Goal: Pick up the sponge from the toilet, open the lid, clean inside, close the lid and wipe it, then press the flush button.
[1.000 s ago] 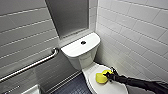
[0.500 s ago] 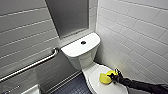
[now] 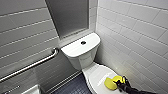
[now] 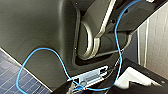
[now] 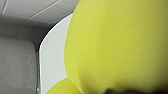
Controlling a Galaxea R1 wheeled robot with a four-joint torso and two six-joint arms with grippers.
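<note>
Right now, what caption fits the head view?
Right pincer at a yellow sponge on the closed white toilet lid, beside a tiled wall.

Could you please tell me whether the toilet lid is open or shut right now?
Shut: the lid lies flat on the toilet, top side up, with the sponge on it.

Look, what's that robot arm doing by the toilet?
The robot's right gripper is at a yellow sponge, which sits near the edge of the closed lid of the white toilet. It has grabbed the sponge. The flush button on top of the tank has nothing near it.
</note>
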